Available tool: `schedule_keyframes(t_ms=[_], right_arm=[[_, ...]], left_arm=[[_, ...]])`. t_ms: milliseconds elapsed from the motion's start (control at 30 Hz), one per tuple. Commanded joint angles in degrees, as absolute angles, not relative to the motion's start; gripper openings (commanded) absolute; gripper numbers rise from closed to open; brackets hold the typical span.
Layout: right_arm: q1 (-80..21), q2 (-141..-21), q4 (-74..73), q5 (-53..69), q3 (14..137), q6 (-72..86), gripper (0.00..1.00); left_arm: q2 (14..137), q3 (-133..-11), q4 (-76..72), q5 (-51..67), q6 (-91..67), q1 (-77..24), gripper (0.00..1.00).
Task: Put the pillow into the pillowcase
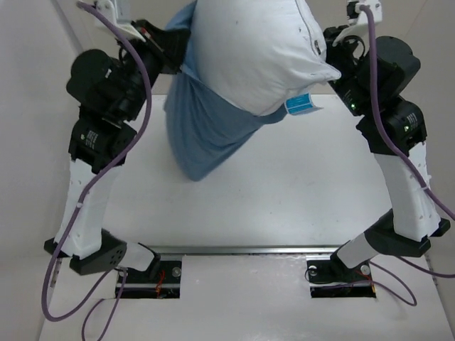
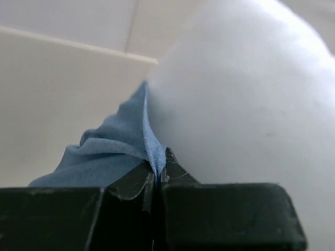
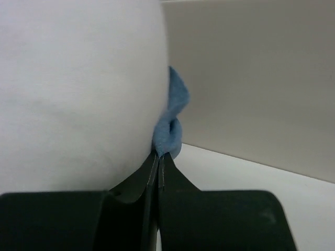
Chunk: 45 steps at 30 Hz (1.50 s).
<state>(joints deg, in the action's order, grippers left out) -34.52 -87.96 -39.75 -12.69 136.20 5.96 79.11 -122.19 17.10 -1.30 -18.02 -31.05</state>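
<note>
The plump white fabric pillow [image 1: 256,50] bulged from the wrinkly slate-blue cloth pillowcase [image 1: 206,135]. Raised beside the pillow, the left fingers [image 2: 131,185] and right fingers [image 3: 180,182] pinched the blue edge tight.

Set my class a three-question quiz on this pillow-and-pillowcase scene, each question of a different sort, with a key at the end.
1. Fill in: the white pillow, lifted off the table, sits partly inside the blue ___.
2. Multiple choice: the left jaws pinch: A the pillowcase; B the pillow; C nothing.
3. True or false: the right jaws stand wide open.
Key: 1 pillowcase; 2 A; 3 false, they are shut on blue fabric.
</note>
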Motion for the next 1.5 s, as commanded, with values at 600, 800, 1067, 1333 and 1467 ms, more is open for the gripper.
schedule_keyframes(t_ms=[600,800,1067,1333,1467], right_arm=[[-35.95,-78.93,-20.15,9.15,124.53,3.06,0.00],[-34.28,-91.86,-30.78,-15.20,153.30,0.44,0.00],[-34.28,-89.45,-25.36,1.90,142.61,0.97,0.00],[-37.53,-82.56,-20.72,-1.66,126.99,0.26,0.00],[-36.49,-94.39,4.96,-52.14,142.30,-10.75,0.00]], left_arm=[[90.21,-144.75,13.56,-8.46,-22.75,-19.70,0.00],[75.59,-119.97,4.65,5.10,-20.83,-22.06,0.00],[90.62,-143.61,15.65,9.76,-18.46,-25.66,0.00],[83.05,-136.49,7.63,-13.64,-15.20,-23.38,0.00],[81.23,-127.74,13.27,10.22,-16.88,-26.61,0.00]])
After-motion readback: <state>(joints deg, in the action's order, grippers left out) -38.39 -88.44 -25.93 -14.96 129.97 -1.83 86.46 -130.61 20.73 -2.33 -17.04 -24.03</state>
